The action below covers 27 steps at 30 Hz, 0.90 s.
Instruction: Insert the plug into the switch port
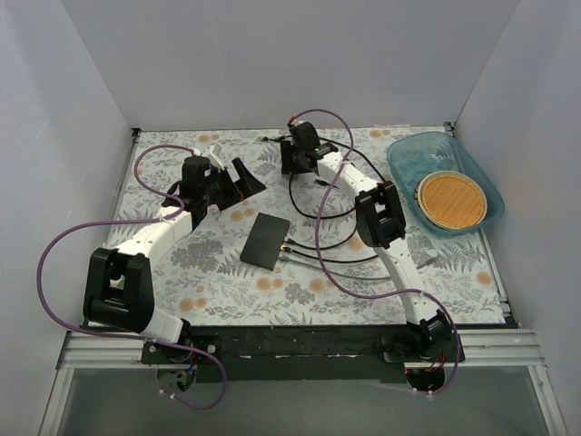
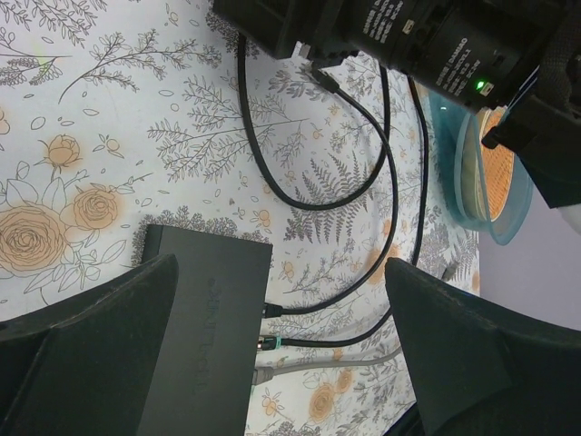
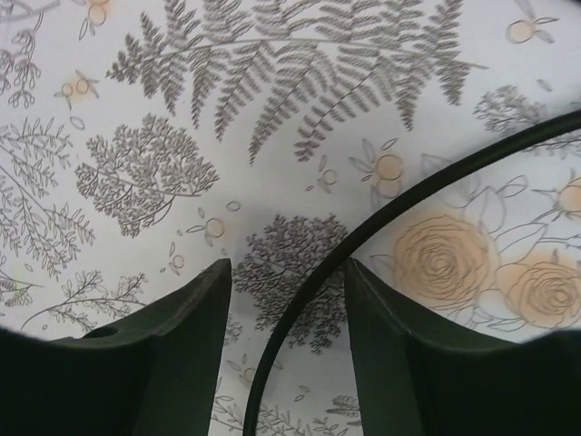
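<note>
Early stage: the right end effector straddles a black cable beyond the switch, jaws apart, gripping nothing. The left end effector gapes open. Insertion is not yet done.

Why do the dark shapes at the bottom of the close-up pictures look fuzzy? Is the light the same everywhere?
Left wrist view: the fingers of the left gripper sit near the lens, dark and soft-edged, while the switch is sharp. Right wrist view: the right gripper looks likewise; the black cable between its fingers is crisp, with a faint shadow on the tablecloth. Top view: even, diffuse light, weak shadows.
</note>
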Each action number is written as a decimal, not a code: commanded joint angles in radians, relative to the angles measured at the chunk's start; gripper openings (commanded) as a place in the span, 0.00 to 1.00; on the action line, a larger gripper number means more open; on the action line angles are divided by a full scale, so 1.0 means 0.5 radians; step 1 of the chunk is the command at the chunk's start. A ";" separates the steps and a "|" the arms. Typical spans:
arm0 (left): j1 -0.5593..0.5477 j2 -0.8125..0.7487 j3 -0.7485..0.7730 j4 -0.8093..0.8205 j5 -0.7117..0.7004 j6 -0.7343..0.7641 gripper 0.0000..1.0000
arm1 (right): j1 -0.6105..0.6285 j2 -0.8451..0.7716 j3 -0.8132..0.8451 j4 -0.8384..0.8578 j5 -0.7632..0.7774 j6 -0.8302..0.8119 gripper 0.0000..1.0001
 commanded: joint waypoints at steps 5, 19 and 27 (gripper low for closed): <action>-0.001 -0.099 -0.013 0.035 0.039 0.048 0.98 | 0.125 0.149 0.021 -0.278 0.093 -0.219 0.42; 0.003 -0.105 -0.034 0.020 -0.019 0.042 0.98 | 0.005 -0.001 -0.169 -0.487 -0.264 -0.498 0.01; -0.001 -0.090 -0.046 0.001 -0.053 0.036 0.98 | 0.009 -0.516 -0.644 -0.365 -0.359 -0.615 0.01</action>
